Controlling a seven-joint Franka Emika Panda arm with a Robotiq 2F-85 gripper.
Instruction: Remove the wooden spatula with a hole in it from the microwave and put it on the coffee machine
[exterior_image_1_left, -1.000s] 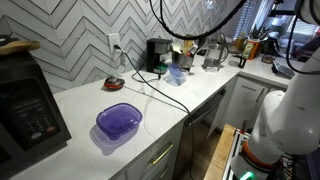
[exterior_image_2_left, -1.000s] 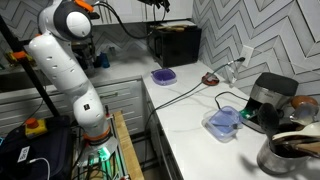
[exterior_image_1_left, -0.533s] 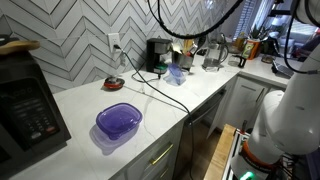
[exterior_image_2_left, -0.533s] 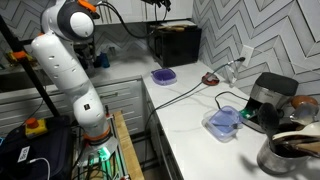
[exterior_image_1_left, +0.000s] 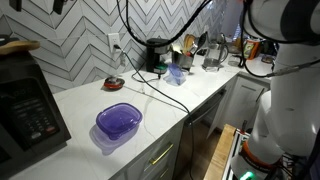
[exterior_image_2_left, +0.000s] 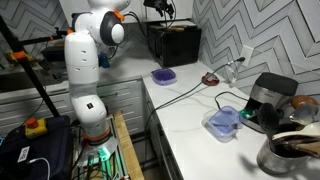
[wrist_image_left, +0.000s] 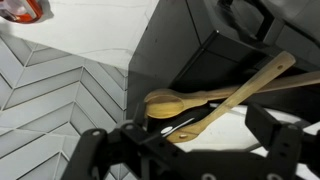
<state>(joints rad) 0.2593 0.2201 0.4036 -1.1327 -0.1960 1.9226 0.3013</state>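
Jaws stand spread wide with nothing between them, so your gripper is empty as it hangs above the microwave. In the wrist view its fingers frame two wooden utensils that lie crossed on the microwave's dark top. You see the wooden spatula running slantwise, handle up toward the right and head low in the picture, just above the gripper body. A dark slit seems to show in that head, though part of it is hidden. A wooden spoon with a rounded pale head lies across it, touching it. Your fingers are apart from both.

The microwave sits at one end of the tabletop, against the back edge along the chevron-tiled wall. The coffee machine stands well apart from it, farther along that back edge, well short of the corner where the counter turns.

Between the two, a purple bowl rests near the front edge. A small red object lies closer to the back edge, below a wall outlet. A blue container sits just beside the coffee machine, toward the front edge.

In an exterior view your white arm stands off the front edge of the tabletop and reaches up over the microwave.
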